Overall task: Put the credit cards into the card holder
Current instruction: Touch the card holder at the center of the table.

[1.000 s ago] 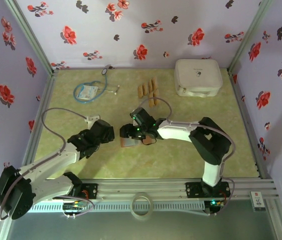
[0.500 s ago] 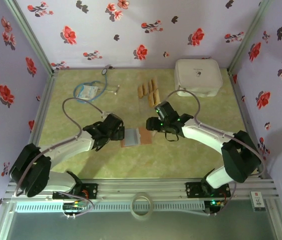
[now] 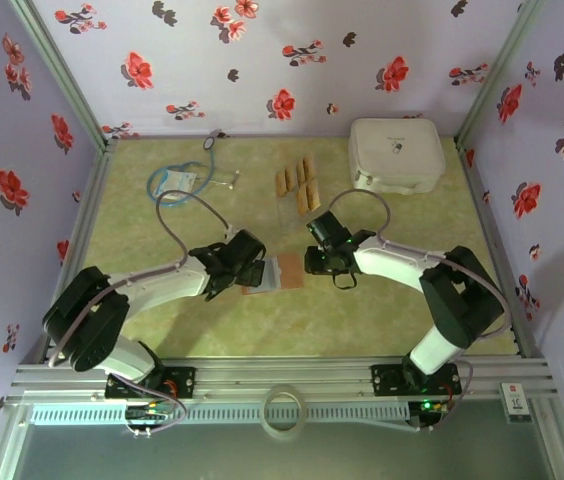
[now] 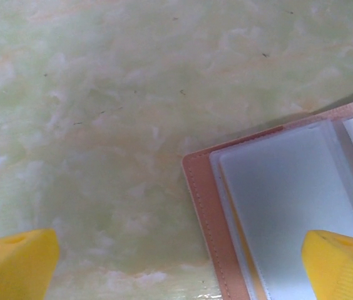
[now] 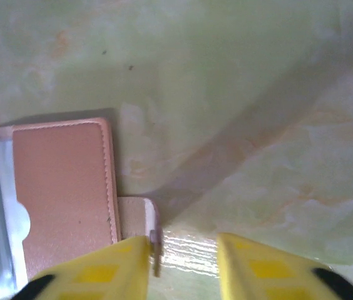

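Observation:
The card holder (image 3: 276, 272) lies open and flat on the table between both grippers. In the left wrist view its brown edge and greyish clear pockets (image 4: 283, 206) sit under my right-hand fingertip (image 4: 342, 265). My left gripper (image 3: 253, 268) is open wide over the holder's left edge, with only table and holder between its jaws. My right gripper (image 3: 313, 262) is open at the holder's right edge, its left finger (image 5: 101, 272) beside the clasp tab (image 5: 134, 215) and brown panel (image 5: 61, 187). Several tan credit cards (image 3: 297, 184) lie farther back, apart from both grippers.
A white rounded case (image 3: 394, 155) stands at the back right. A blue-tubed stethoscope (image 3: 182, 181) lies at the back left. Flowered walls close in three sides of the green table.
The left gripper has slid right to the holder's left edge. The right gripper let the holder fall open, swung back right, then came down to its right edge.

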Tool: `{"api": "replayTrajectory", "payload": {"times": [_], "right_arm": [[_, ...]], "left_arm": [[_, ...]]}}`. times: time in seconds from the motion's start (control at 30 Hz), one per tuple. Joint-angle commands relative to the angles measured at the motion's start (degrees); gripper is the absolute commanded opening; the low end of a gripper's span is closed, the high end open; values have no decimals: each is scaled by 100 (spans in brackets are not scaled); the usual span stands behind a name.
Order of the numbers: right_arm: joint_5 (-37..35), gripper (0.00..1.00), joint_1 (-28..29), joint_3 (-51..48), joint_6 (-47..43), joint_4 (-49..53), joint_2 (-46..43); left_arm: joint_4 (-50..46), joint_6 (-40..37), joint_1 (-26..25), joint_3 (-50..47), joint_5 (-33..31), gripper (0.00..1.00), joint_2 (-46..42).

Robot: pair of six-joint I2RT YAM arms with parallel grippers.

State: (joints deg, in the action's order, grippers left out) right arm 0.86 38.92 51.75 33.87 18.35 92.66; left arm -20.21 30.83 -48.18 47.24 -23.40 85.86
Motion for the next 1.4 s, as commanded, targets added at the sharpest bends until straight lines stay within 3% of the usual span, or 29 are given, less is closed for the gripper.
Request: {"api": "replayTrajectory", "payload": {"times": [0.0, 0.3, 0.53, 1.23, 1.37], "right_arm": [[45, 24, -51, 108, -95, -97, 70], [10, 8, -99, -63, -170, -33, -67], [4, 3, -138, -173, -177, -24, -194], [19, 0, -210, -314, -171, -25, -240], [37, 8, -210, -280, -163, 7, -276]], "left_arm": [[46, -178, -68, 137, -121, 100, 146], [143, -147, -86, 9, -210, 100, 307], [231, -86, -86, -99, -261, 100, 475], [-227, 221, -86, -4, -828, 100, 745], [-212, 195, -86, 7, -809, 100, 646]]}}
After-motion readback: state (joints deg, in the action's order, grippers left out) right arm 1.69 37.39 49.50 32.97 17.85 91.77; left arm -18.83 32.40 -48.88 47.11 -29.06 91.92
